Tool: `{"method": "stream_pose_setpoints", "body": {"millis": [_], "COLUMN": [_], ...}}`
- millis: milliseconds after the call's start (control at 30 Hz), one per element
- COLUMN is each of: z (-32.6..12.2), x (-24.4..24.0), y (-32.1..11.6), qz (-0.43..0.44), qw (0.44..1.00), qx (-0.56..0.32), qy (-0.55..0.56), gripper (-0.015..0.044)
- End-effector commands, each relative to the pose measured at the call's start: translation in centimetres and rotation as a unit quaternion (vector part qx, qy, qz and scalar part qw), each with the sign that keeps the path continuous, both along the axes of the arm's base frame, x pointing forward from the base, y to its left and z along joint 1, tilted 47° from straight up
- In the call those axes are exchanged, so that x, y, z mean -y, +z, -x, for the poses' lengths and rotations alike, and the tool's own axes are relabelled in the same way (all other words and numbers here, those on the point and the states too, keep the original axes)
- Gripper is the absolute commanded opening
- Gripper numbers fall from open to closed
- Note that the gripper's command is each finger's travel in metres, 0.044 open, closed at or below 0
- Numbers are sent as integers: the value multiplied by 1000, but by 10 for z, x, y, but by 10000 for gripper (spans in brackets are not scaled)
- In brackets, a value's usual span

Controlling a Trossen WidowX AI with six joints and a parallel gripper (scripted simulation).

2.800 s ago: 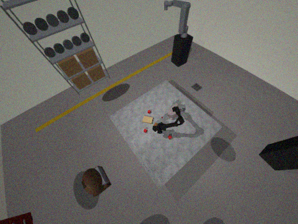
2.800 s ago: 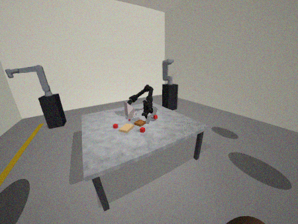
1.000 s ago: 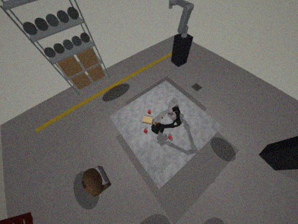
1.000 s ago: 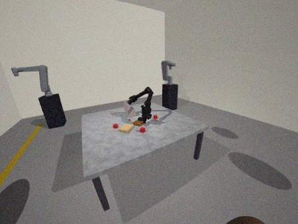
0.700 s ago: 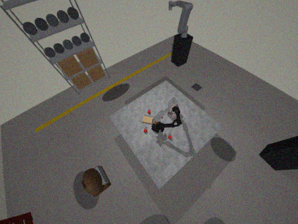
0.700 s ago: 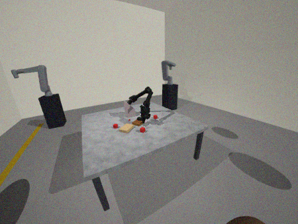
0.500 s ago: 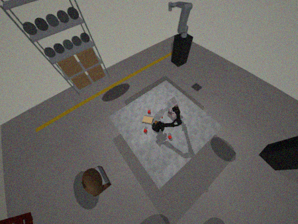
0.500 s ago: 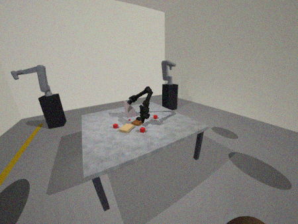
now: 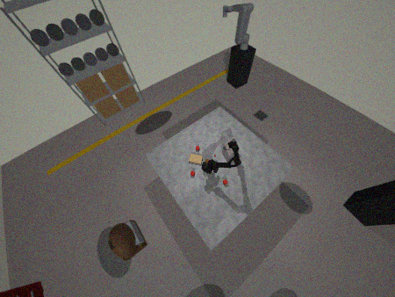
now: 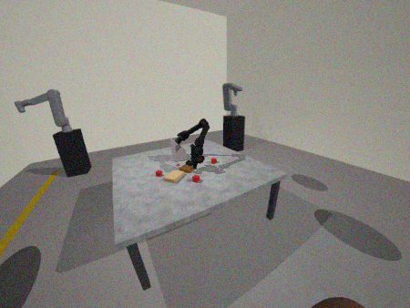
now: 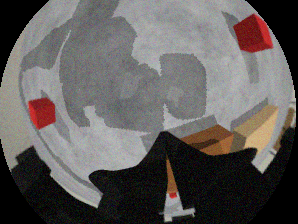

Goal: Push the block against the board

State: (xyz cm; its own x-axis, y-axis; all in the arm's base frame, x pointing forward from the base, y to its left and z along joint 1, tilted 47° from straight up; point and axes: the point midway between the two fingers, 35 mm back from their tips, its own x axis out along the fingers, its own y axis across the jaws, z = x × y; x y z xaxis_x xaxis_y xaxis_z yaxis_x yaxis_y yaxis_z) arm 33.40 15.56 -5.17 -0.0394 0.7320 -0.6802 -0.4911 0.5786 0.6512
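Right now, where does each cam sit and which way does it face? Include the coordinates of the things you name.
Top: high above, looking steeply down at the table [image 9: 184, 198] [image 10: 137, 205]; whole black arm [image 9: 226, 165] [image 10: 202, 137] shows.
Exterior: off one table corner, above tabletop height, looking across it; same arm, side-on.
Wrist: on the arm, looking past the dark fingers at the tabletop; only the hand's end shows.
Top and exterior share the pale board [image 9: 196, 159] [image 10: 174, 176] [image 11: 260, 131].

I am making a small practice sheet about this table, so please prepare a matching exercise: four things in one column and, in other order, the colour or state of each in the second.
Things
1. the board
2. the square block
3. the gripper
4. the small cubes

Colour or state
A. red
B. closed, with nothing held
C. pale tan
D. darker orange-brown

Right pairs: 1-C, 2-D, 3-B, 4-A
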Motion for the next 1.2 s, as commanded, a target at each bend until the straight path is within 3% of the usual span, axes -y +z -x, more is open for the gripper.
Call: {"method": "stream_pose_setpoints", "body": {"millis": [0, 900, 1167], "z": [-5, -42, -40], "x": [-1, -17, 24], "y": [1, 17, 54], "qz": [1, 0, 1], "qw": [1000, 1000, 1000], "qx": [1, 3, 3], "qy": [1, 1, 1], "gripper": [0, 0, 0]}}
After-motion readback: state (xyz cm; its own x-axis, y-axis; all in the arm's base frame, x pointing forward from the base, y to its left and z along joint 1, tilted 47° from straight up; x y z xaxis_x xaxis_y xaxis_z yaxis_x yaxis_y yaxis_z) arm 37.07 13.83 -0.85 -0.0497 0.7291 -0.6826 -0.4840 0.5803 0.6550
